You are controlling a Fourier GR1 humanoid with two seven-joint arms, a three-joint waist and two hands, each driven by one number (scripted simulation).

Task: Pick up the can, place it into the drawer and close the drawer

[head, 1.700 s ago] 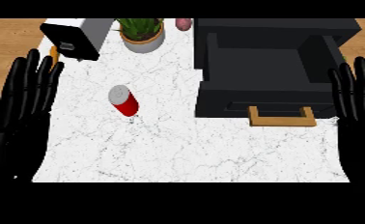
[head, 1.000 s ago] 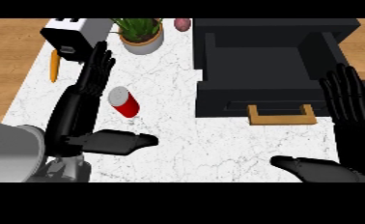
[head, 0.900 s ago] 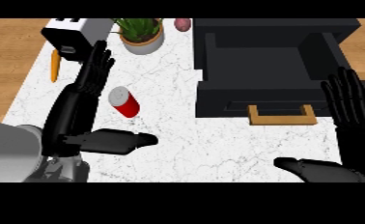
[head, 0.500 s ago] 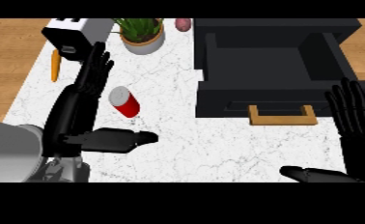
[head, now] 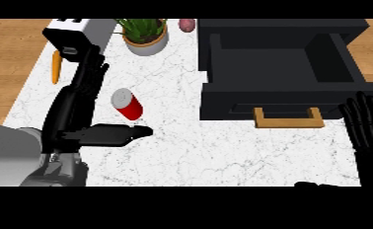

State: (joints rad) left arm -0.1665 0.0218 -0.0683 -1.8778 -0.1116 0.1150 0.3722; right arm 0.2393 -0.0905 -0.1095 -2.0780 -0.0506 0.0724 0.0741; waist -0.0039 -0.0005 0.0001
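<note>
The right hand (head: 358,124) at four o'clock is cut by the picture's edge, only its fingers and a thumb tip showing. The left hand (head: 76,109) hides part of the table (head: 175,144). The toaster (head: 73,33) is cropped at eleven o'clock.

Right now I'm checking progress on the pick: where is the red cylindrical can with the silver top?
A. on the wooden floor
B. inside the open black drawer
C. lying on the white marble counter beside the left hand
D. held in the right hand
C: the red cylindrical can lies on the white marble counter, between the open left hand's fingers and thumb, ungripped; the open black drawer holds nothing.
</note>
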